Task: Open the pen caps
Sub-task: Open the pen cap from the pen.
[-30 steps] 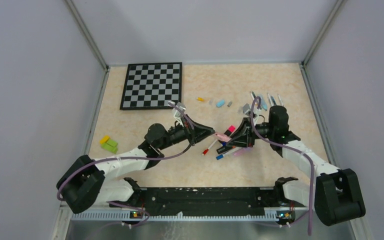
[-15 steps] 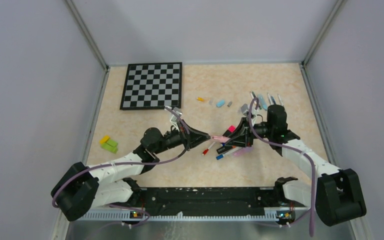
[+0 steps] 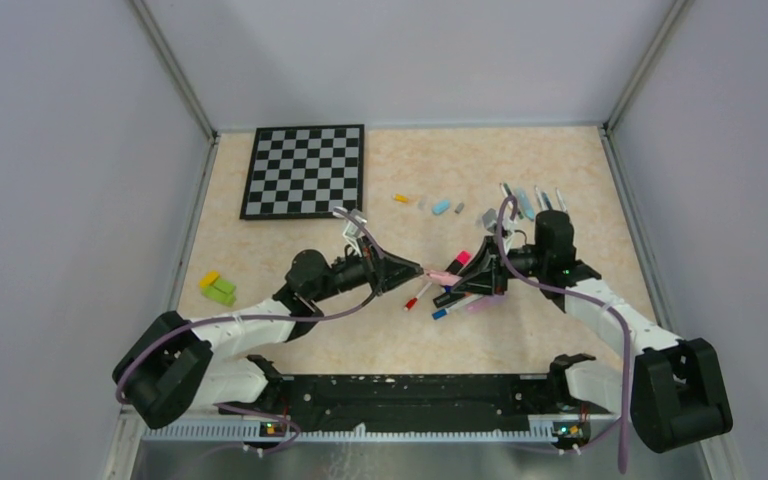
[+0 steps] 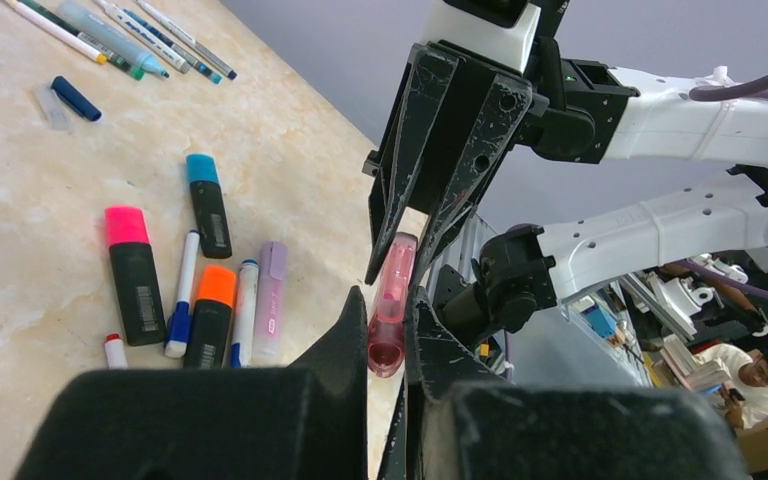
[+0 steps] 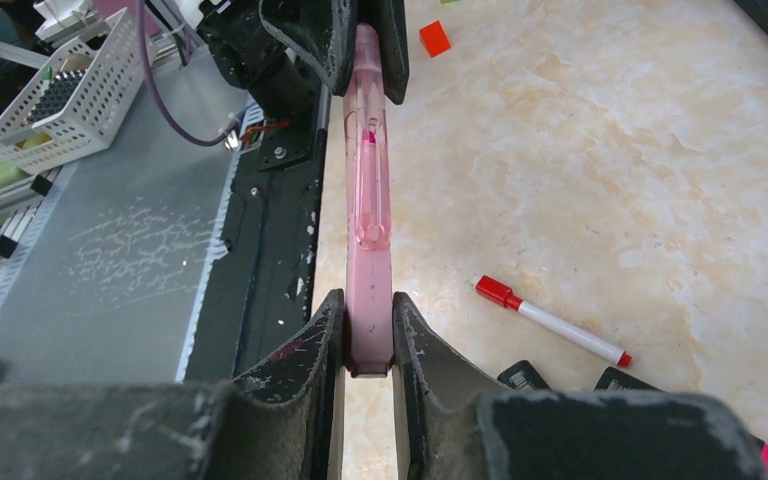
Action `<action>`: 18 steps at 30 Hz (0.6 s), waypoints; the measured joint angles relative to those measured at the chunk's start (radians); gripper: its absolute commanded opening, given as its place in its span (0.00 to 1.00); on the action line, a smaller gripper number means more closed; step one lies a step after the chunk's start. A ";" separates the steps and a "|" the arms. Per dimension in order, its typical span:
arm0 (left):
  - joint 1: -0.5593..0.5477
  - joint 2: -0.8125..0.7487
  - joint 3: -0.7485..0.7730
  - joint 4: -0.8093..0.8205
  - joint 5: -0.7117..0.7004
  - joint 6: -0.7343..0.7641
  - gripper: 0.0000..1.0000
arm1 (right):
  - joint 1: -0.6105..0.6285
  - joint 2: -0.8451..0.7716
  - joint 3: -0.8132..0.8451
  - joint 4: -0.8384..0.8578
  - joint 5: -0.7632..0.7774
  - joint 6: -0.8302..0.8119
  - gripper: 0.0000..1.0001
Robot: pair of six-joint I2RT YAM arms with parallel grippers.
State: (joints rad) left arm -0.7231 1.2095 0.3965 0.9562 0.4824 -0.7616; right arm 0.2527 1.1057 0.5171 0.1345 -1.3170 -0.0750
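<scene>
The white left arm (image 3: 250, 325) has come in. Its left claw (image 3: 422, 270) was already pinched on one end of the see-through pink plastic pen (image 3: 442, 274) a sec ago and still is. The right claw (image 3: 463, 280) is clamped on the other end, so the pen hangs in the air btwn the two claws. I think the pull can start now; the cap is not off yet. The pink pen cap (image 5: 370, 170), clear w/ a long clip, sits in the left claw's tips. The duller pink body sits in the right claw's. Thick black markers w/ bright caps (image 4: 135, 285) lie on the pale stone-look table (image 3: 560, 170) under the right claw.
</scene>
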 measured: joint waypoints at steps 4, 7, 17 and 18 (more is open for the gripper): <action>0.000 0.000 0.028 -0.034 0.005 0.010 0.00 | -0.002 -0.008 0.000 -0.001 -0.011 -0.010 0.14; 0.000 0.000 0.045 -0.054 0.010 0.018 0.00 | -0.006 -0.014 0.000 -0.001 -0.017 -0.012 0.19; 0.011 0.013 0.075 -0.099 -0.042 0.059 0.00 | -0.007 -0.021 -0.006 -0.031 -0.082 -0.031 0.30; 0.023 0.013 0.077 -0.105 -0.065 0.068 0.00 | -0.006 -0.025 -0.011 -0.039 -0.098 -0.031 0.30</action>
State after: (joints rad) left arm -0.6998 1.2228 0.4736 0.8509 0.4171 -0.6941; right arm 0.2462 1.0809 0.5056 0.0952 -1.4151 -0.1062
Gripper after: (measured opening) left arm 0.105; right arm 0.295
